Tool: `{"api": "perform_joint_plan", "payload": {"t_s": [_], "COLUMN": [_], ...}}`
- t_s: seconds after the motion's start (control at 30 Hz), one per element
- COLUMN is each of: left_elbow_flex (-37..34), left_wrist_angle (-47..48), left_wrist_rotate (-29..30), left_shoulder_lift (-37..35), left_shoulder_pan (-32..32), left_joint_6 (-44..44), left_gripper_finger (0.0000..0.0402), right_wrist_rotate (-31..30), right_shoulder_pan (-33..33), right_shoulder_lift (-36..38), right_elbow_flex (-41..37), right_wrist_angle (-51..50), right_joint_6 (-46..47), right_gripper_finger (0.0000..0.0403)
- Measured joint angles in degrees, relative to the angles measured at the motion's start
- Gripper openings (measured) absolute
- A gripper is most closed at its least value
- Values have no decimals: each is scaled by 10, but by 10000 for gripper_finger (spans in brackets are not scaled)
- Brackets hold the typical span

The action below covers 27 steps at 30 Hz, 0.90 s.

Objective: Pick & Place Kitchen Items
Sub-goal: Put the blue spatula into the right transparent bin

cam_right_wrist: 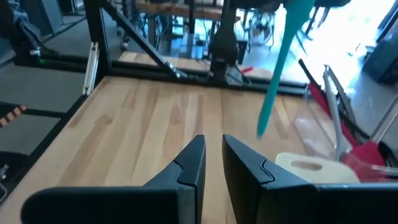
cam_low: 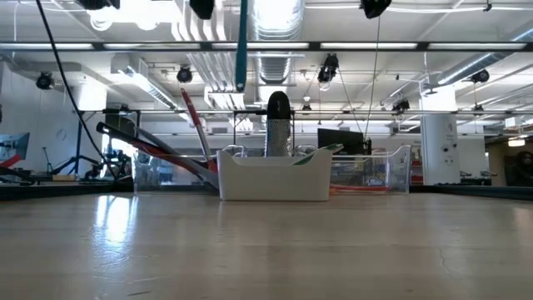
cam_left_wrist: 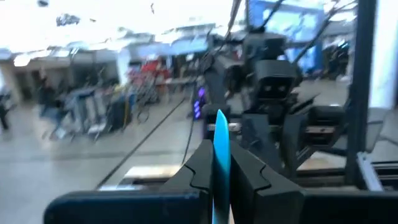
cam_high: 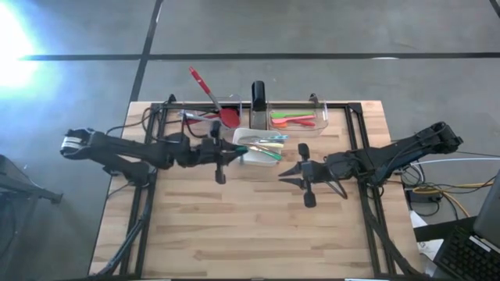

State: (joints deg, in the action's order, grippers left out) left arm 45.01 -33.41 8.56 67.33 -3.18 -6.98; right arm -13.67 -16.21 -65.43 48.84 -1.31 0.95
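1. Surface (cam_high: 258, 226): pale wooden planks inside a black frame; the half toward 6 o'clock lies bare, open for moving, and everything crowds the 12 o'clock edge.
2. Left tool (cam_left_wrist: 219, 163) hangs above the white square dish (cam_high: 251, 154), its fingers pinched shut on a slim blue silicone spoon (cam_left_wrist: 219, 146) pointing downward.
3. Right tool (cam_right_wrist: 213, 158) hovers at 3 o'clock of the dish over bare wood, fingers slightly parted, holding nothing.
4. Two clear rectangular plastic bins (cam_high: 312, 119) line the far edge.
5. One red spatula (cam_high: 212, 97) leans over the rim at 12 o'clock.
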Motion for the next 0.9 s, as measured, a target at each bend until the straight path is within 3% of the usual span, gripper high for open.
{"api": "perform_joint_plan", "payload": {"t_s": [0.2, 0.3, 0.63, 0.9], "left_elbow_flex": [15, 39, 121, 180], "left_wrist_angle": [-112, -104, -102, -100], "left_wrist_rotate": [-73, -97, -118, -141], "left_shoulder_lift": [44, 69, 139, 186], "left_shoulder_pan": [1, 1, 1, 2], "left_joint_6": [-10, -13, -50, -81], "left_gripper_finger": [23, 23, 23, 23], "right_wrist_rotate": [-38, -76, -74, -74], "right_shoulder_pan": [0, 8, 30, 37], "right_shoulder_lift": [0, 0, -5, -11], "right_elbow_flex": [0, 0, 0, 0], "right_wrist_angle": [27, 30, 46, 69], "right_joint_6": [-26, -12, -6, -4], "right_gripper_finger": [48, 52, 123, 149]}}
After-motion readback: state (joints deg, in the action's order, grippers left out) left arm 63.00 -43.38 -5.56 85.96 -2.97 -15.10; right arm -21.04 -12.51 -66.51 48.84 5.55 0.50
